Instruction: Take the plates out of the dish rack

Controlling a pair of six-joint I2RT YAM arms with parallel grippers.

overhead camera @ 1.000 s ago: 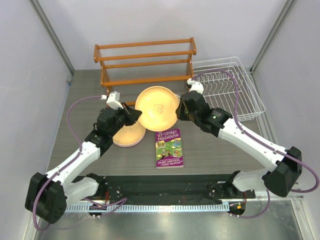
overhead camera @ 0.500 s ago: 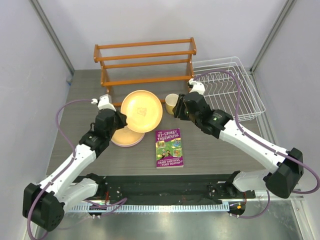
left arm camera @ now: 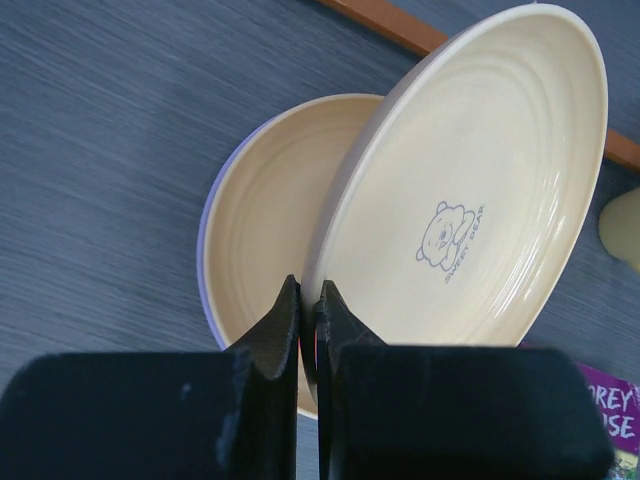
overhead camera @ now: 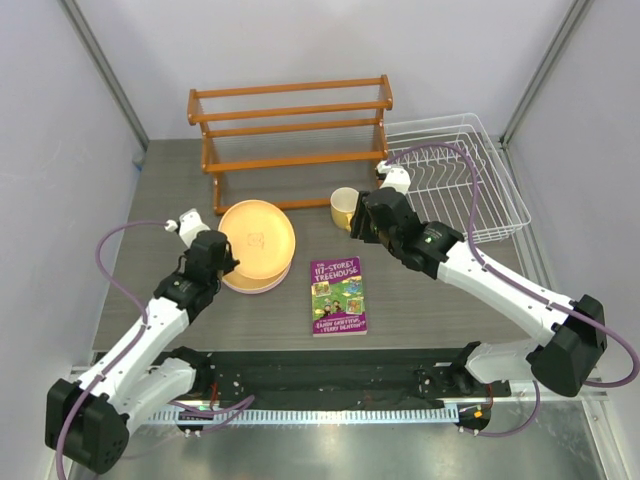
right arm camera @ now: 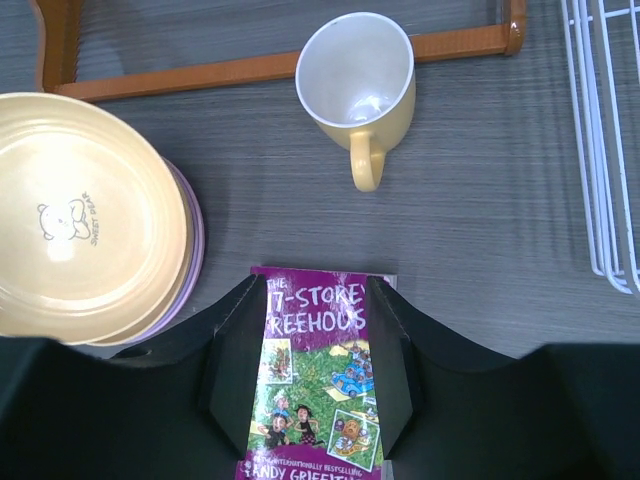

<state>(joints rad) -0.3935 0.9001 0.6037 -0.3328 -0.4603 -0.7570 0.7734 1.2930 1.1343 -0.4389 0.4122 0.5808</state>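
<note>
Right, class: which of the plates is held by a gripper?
The bear-printed plate, tilted, its rim pinched in the left gripper; the other plates lie flat beneath it.

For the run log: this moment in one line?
left pincer: shut on orange-tan plate, tilted over stack | right pincer: open | dish rack: no plates

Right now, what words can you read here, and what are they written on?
"SWEET BEAR", beside a little bear drawing, on the orange-tan plate.
"117-STOREY TREEHOUSE" on the book cover.
"ANDY GRIFFITHS" at the book's bottom; the smaller words there are too blurred.
</note>
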